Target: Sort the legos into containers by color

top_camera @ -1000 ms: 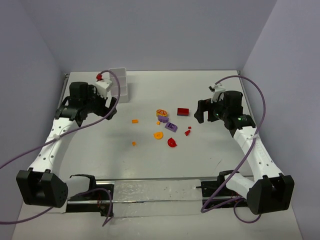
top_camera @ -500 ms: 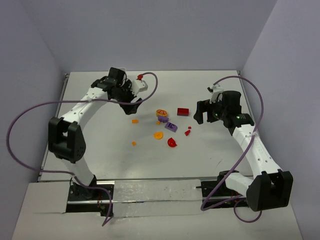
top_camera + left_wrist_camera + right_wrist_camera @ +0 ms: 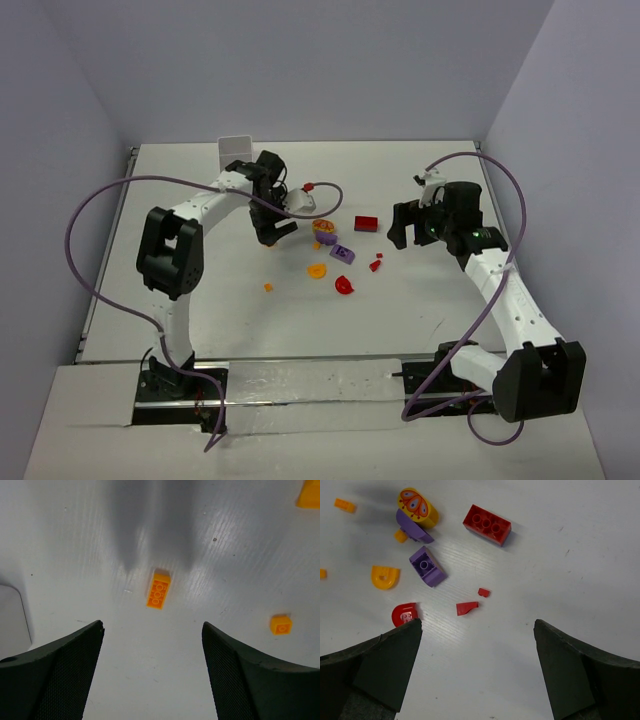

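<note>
Left pincer (image 3: 152,672): jaws wide apart, empty, poised over the orange brick (image 3: 158,588).
Orange brick: flat on the counter (image 3: 180,300), mid-counter, slightly askew to the jaws.
Risk: closing off-centre may twist or flick it away.
Right pincer (image 3: 477,677): wide open, empty, near the red brick (image 3: 486,525).
Tray (image 3: 236,150): counter's far edge, well apart; a loose grip could drop the brick on the way.
</note>
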Tool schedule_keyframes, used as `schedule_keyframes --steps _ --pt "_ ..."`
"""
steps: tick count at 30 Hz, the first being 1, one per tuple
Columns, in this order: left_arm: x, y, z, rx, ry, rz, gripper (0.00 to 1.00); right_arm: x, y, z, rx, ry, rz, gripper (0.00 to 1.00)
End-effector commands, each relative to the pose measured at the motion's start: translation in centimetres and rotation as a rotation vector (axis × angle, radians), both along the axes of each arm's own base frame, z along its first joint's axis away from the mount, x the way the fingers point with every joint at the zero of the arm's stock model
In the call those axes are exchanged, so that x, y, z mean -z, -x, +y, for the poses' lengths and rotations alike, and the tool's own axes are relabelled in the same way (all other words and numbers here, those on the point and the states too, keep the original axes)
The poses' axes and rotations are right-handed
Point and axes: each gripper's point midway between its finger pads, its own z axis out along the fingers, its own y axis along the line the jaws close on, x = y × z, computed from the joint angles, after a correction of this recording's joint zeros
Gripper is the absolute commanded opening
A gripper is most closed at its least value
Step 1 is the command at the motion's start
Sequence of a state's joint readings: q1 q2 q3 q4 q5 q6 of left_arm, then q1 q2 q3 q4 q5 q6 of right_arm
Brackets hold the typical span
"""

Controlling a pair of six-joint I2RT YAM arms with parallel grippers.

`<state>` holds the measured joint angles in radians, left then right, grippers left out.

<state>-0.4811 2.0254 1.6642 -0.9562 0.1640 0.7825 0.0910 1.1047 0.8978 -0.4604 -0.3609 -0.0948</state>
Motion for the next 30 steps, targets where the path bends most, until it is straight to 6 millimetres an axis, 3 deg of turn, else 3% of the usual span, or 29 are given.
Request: schedule_keyframes --steps 1,9,24,30 --pt "0.2 -0.5 0.2 0.05 -0.072 -0.008 0.84 -0.7 -0.5 0.3 -0.018 -0.003 -0.022 1.0" --pt "2.6 -0.5 -0.5 0.071 -0.11 0.02 0.73 0.0 -0.5 0.2 -0.019 0.006 0.001 1.0" --pt "4.6 0.7 -1.2 0.096 -0.118 0.037 0.52 0.8 -1.0 0.2 -0.018 0.011 0.03 1.0" --pt "5.1 1.3 -0.7 0.1 -0.131 0.05 0.35 1.0 -1.2 0.2 -0.018 0.011 0.034 1.0"
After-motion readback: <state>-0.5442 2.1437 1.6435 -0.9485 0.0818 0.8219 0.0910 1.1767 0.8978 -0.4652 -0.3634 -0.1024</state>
